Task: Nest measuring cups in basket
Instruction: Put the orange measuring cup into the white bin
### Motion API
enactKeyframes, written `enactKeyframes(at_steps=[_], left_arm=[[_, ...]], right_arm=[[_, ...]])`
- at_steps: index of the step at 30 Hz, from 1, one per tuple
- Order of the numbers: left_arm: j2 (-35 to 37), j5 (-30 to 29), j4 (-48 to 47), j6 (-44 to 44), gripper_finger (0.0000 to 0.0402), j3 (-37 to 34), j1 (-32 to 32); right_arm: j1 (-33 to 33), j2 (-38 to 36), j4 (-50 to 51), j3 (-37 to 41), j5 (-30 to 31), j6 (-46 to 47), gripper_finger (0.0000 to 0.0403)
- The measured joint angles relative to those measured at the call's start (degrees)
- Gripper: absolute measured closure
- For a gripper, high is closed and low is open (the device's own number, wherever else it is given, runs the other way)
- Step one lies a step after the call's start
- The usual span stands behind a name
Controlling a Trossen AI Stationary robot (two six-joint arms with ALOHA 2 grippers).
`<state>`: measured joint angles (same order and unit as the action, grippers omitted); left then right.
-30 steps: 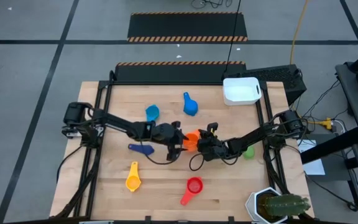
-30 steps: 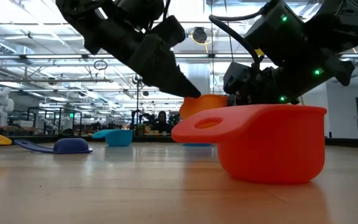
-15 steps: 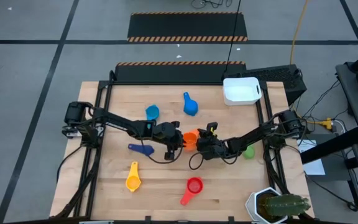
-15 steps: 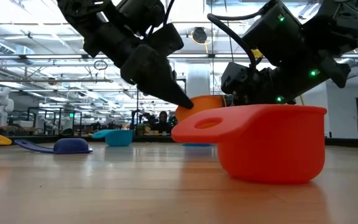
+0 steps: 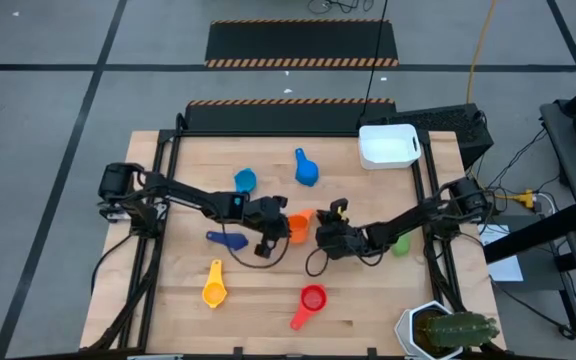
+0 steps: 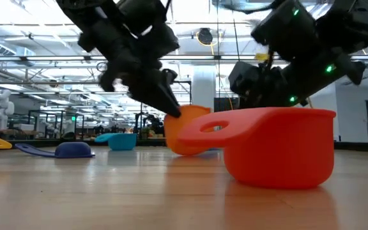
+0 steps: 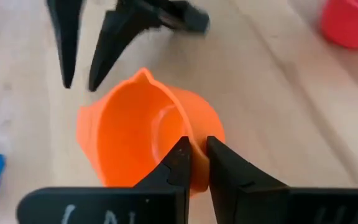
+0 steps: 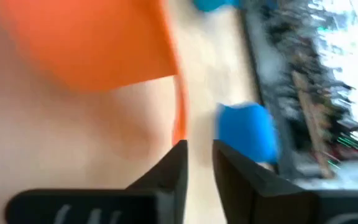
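The left end effector (image 7: 194, 163) is pinched nearly shut on the rim wall of the orange measuring cup (image 7: 145, 134), one finger inside the bowl and one outside. In the high view this cup (image 5: 297, 226) sits at the centre of the frame, between the left end effector (image 5: 276, 224) and the right end effector (image 5: 323, 231). The right end effector (image 8: 197, 163) has its fingers a narrow gap apart with nothing between them; the orange cup hangs just ahead of them, apart from the tips.

The step in hand looks like a handover of the orange cup to the left arm. To do it well, the left grip should stay firm on the thin wall, since a rim pinch lets a light plastic cup swing. The right arm should back off straight, clear of the handle, before the left arm carries anything. The white basket (image 5: 388, 146) lies in the upper right of the high view, well apart from the cup, so the carry should go high enough to clear the blue cup (image 5: 305, 168) on the way.

The orange cup is a smooth, round scoop with a small pouring lip and a short flat handle. In the low view it (image 6: 185, 131) hangs tilted, its base close to the desk (image 6: 107, 191), partly hidden behind the red cup (image 6: 280, 148). The basket holds no cup that the high view shows.
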<state>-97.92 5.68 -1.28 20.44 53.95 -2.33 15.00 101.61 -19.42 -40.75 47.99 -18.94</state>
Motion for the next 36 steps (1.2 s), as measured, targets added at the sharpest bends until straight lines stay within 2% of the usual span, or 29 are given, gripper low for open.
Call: enactKeyframes(at_steps=[3,7,12,14,21,23,28,32,36], left_arm=[[1.25,0.27,-2.78,0.13,0.0369,0.00,-0.86],[2.16,0.11,-3.32,2.54,0.0369,-0.07,-2.45],[3.05,0.27,-1.96,6.55,0.0369,-0.08,-4.70],[3.59,0.22,-1.04,7.75,0.0369,-0.08,-5.13],[5.66,-1.13,1.48,10.07,0.0369,0.09,-5.71],[6.64,-0.87,0.83,11.02,0.0369,-0.13,-5.67],[6.62,3.61,4.07,14.65,0.0370,-0.02,-4.43],[6.29,7.96,9.05,18.32,0.0370,-0.02,-2.45],[6.24,12.70,13.93,18.45,0.0370,0.00,-0.40]], right_arm=[[0.45,-1.91,0.24,-0.02,-2.86,0.90,0.0287],[1.27,-4.60,0.80,-0.04,-3.47,1.71,0.0253],[2.22,-7.19,1.81,-0.07,-10.77,3.88,0.0226],[2.84,-8.60,3.65,-0.07,-11.12,4.66,0.0221],[6.54,-15.10,10.57,-0.07,-8.85,4.79,0.0218],[7.75,-16.88,12.00,-0.09,-6.53,5.88,0.0218],[11.00,-21.25,17.52,-0.11,5.99,9.89,0.0218],[12.26,-24.60,21.97,-0.11,7.51,11.87,0.0218],[12.51,-26.98,25.72,0.44,7.46,11.59,0.0218]])
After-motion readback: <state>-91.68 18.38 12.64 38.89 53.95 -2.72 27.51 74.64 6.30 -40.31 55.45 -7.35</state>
